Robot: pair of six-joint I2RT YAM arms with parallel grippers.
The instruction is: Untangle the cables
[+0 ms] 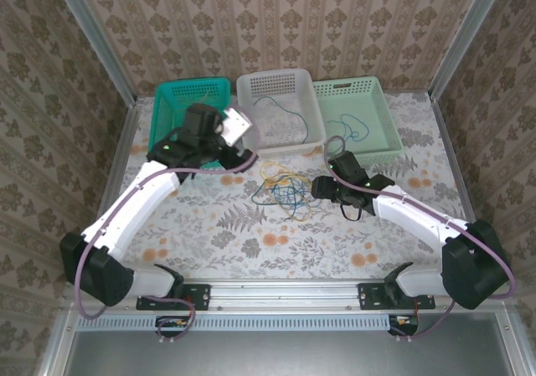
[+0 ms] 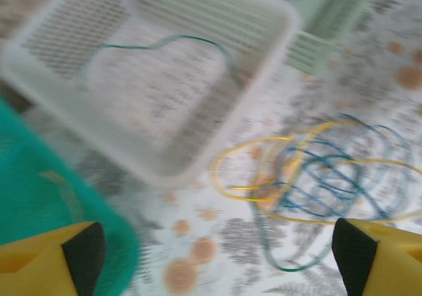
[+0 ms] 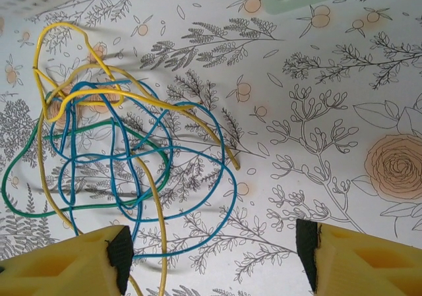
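Observation:
A tangle of yellow, blue and dark green cables [image 1: 280, 188] lies on the flowered tablecloth in front of the baskets. My right gripper [image 1: 321, 188] sits just right of it. Its jaws [image 3: 214, 256] are open, and the tangle [image 3: 119, 151] spreads to the left, with one blue loop reaching in beside the left fingertip [image 3: 120, 253]. My left gripper [image 1: 239, 126] hovers over the white basket's left rim. In its blurred wrist view the left gripper [image 2: 217, 256] is open with nothing in it, and the tangle [image 2: 316, 177] lies to the right.
Three baskets line the back: teal [image 1: 176, 100], white [image 1: 251, 87] holding one green cable [image 1: 289, 112], and light green [image 1: 381, 100] holding another cable [image 1: 356, 129]. Patterned walls and metal posts close in the table on three sides.

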